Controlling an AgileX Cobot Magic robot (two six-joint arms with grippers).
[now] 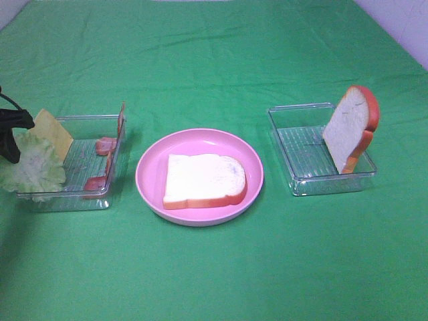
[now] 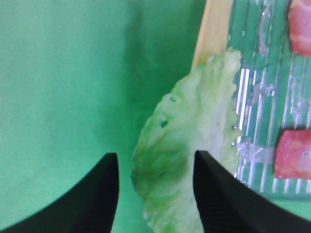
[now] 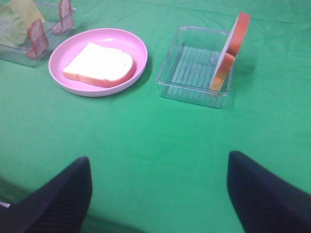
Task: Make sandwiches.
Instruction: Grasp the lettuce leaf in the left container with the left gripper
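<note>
One white bread slice (image 1: 204, 179) with orange-red crust lies flat on the pink plate (image 1: 144, 174) in the middle. A second slice (image 1: 351, 127) leans upright in the right clear tray (image 1: 301, 186). The left clear tray (image 1: 73, 200) holds pale green lettuce (image 1: 33, 170), a yellow cheese square (image 1: 53, 130) and reddish bacon strips (image 1: 105, 146). My left gripper (image 1: 9, 137) hangs over the lettuce at the tray's left end. In the left wrist view its jaws (image 2: 155, 165) stand apart astride the lettuce (image 2: 194, 126) edge, one finger (image 2: 218, 194) against the leaf. My right gripper (image 3: 158, 170) is open over bare cloth.
A green cloth (image 1: 214, 267) covers the whole table. The plate sits between the two trays, with a narrow strip of cloth on each side. A pale wall or floor edge (image 1: 401, 20) shows at the far right corner.
</note>
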